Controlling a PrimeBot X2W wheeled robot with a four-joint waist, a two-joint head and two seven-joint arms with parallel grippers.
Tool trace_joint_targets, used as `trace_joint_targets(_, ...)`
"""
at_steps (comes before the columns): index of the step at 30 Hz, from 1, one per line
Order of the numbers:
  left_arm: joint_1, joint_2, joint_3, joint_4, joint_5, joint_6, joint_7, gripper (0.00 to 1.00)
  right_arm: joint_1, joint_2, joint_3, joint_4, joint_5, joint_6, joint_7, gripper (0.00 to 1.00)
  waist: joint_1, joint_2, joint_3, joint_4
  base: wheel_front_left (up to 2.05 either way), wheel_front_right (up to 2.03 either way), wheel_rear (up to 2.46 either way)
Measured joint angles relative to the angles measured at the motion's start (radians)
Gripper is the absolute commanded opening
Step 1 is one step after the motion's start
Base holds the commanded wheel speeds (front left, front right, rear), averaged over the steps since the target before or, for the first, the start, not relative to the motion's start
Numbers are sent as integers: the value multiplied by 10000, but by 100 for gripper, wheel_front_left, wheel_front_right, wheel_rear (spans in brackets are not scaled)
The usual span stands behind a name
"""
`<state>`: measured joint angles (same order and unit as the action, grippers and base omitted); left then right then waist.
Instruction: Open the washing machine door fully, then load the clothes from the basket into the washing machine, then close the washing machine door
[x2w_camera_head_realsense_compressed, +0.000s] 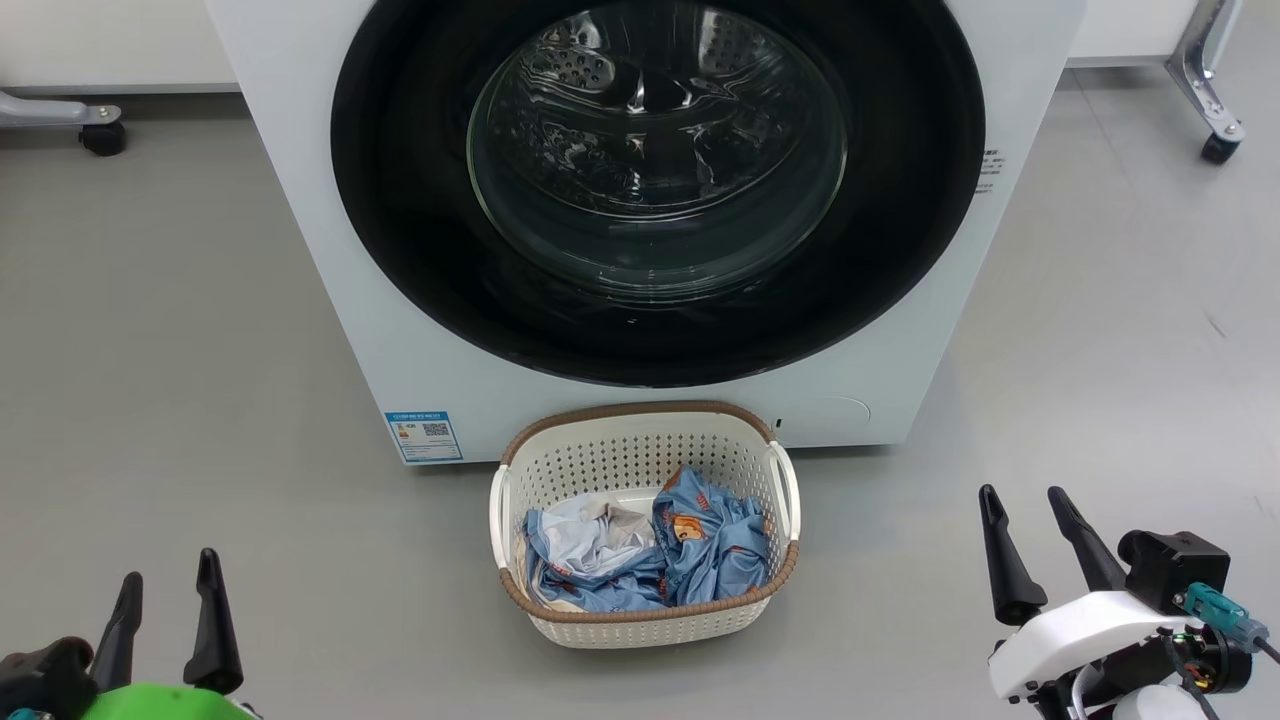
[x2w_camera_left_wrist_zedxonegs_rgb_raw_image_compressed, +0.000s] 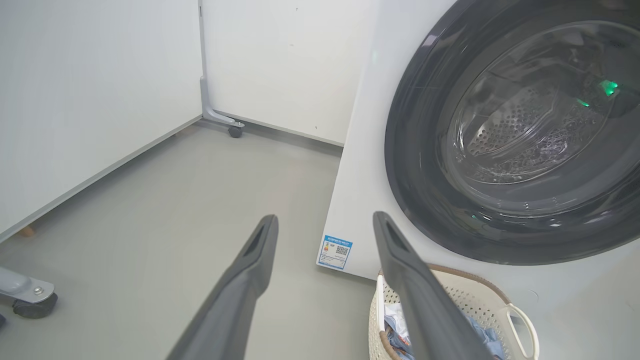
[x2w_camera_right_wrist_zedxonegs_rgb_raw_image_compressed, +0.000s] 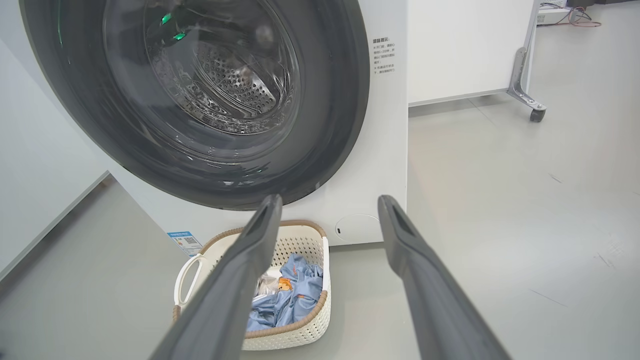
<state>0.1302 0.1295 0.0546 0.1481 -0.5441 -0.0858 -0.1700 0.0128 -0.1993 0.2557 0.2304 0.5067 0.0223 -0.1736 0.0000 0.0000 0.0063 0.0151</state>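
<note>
2 jaws wide apart, empty, basket (x2w_camera_head_realsense_compressed: 640, 408) of clothes (x2w_camera_head_realsense_compressed: 710, 550) whole in head view

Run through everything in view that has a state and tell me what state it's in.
washing machine door: shut.
basket: upright, holding the clothes.
clothes: crumpled in the basket.
left gripper: fingers open, empty.
right gripper: fingers open, empty.

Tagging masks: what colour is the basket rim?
Brown, woven-look; the basket rim shows best in the head view.
</note>
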Motion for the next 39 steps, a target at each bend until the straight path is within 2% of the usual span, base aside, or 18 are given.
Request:
trace_joint_targets(5, 104, 104, -10, -115, 844, -15, -167, 100, 12, -111, -29, -104, -658, -176, -109, 100, 0, 0, 67, -76, 0, 0, 0)
trace_joint_targets(11, 180, 105, 81, -336, 1722, -15, -336, 100, 306, 123, -562, -378, -823, -430, -278, 100, 0, 0, 100, -90, 0, 0, 0)
trace_joint_targets(27, 588, 128, 464, -709, 4228, -105, -792, 100, 590, -203, -489, -303, -3340, -326, -719, 100, 0, 0, 168, -164, 0, 0, 0)
trace_joint_targets(39, 733, 19, 731, -648, 4291, -119, -792, 100, 589, -167, -713, -359, -3492, -232, -765, 100, 0, 0, 150, -288, 0, 0, 0)
